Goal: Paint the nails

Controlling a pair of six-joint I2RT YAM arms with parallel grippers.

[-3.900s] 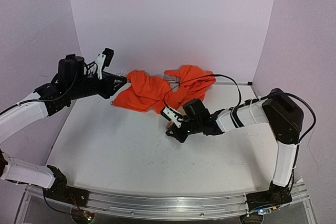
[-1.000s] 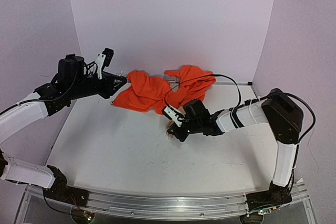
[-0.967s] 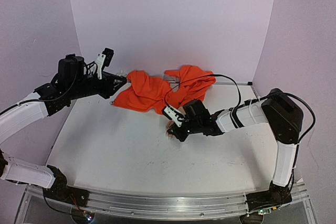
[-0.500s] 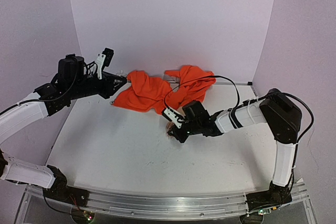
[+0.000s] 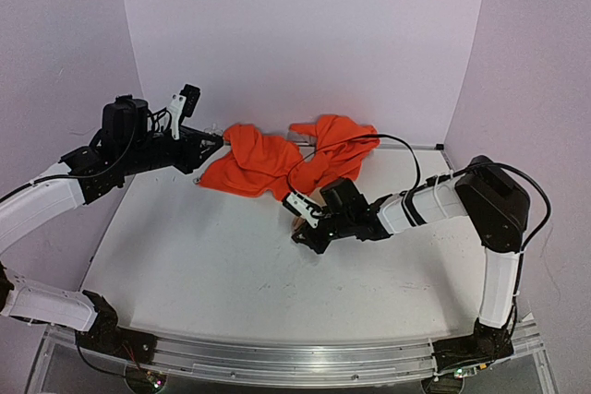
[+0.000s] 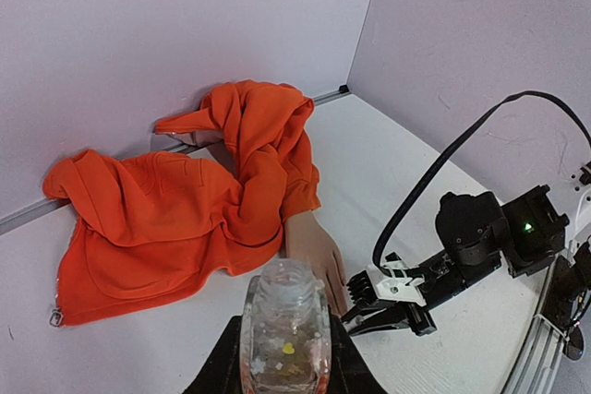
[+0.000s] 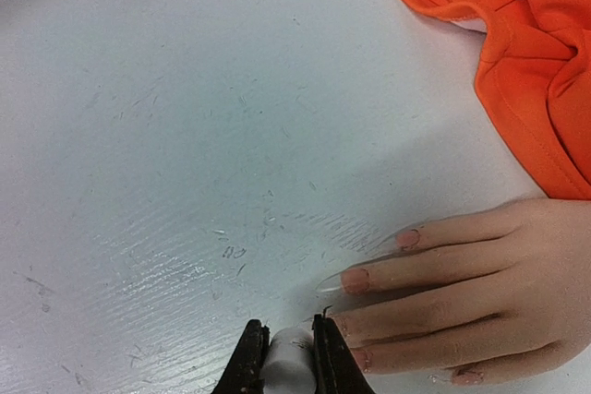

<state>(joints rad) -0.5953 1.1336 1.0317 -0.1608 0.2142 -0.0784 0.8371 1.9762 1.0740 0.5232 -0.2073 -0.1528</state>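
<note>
On my screen I see a white table (image 5: 231,265), its top scuffed with fine grey scratches (plainest in the right wrist view). Plain pale lilac panels close it in: a back wall (image 5: 305,43), a left wall (image 5: 55,43) and a right wall (image 5: 536,62). An aluminium rail (image 5: 295,364) runs along the near edge. The light is even.

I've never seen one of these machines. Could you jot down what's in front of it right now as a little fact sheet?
Surface: white table
Mannequin hand: flesh-coloured, lying flat with its back up
Sleeve: orange fabric, bunched up behind the hand
Nails: pinkish, several in view in the right wrist view
Left fingers: shut on a clear bottle with coloured flecks, held apart from the hand
Right fingers: shut on a small white piece, right beside the fingertips
</note>
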